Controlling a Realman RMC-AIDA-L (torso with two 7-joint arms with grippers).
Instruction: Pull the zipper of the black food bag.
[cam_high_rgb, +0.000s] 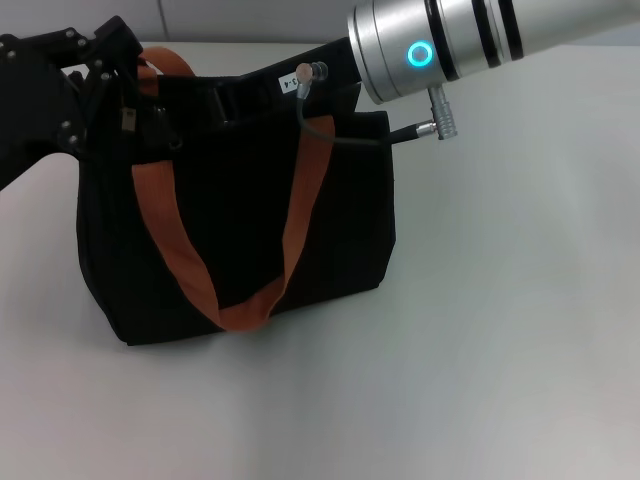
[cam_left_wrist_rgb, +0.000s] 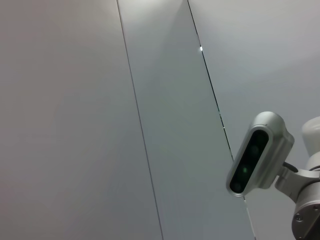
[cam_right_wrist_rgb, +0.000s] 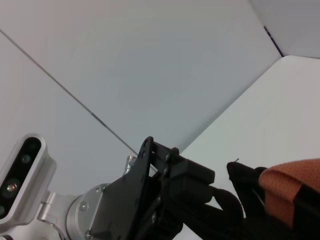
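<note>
Working the opening stage, as I judge it: I am bracing the black food bag (cam_high_rgb: 235, 215) at the left end of its rim, and no travel along the track is showing yet. The bag is standing upright on the white table (cam_high_rgb: 500, 330), its rust-orange handles (cam_high_rgb: 230, 290) drooping down the front face.

My left gripper (cam_high_rgb: 105, 75) is pressing in at the bag's top left corner, beside the near handle's root, where a small dull tab (cam_high_rgb: 130, 122) is hanging. That may be the zipper pull, though I cannot confirm it. I cannot tell how far its fingers are parted or whether they have hold of anything; the right wrist view is showing its black body (cam_right_wrist_rgb: 165, 200) close against the fabric edge (cam_right_wrist_rgb: 245, 175) only.

My right arm (cam_high_rgb: 450, 40) is reaching in from the right at the bag's top left rim, close to the left gripper, its pincer's opening unknown too.

Next I am needing a sure pinch on the tab, then a straight draw along the rim.
</note>
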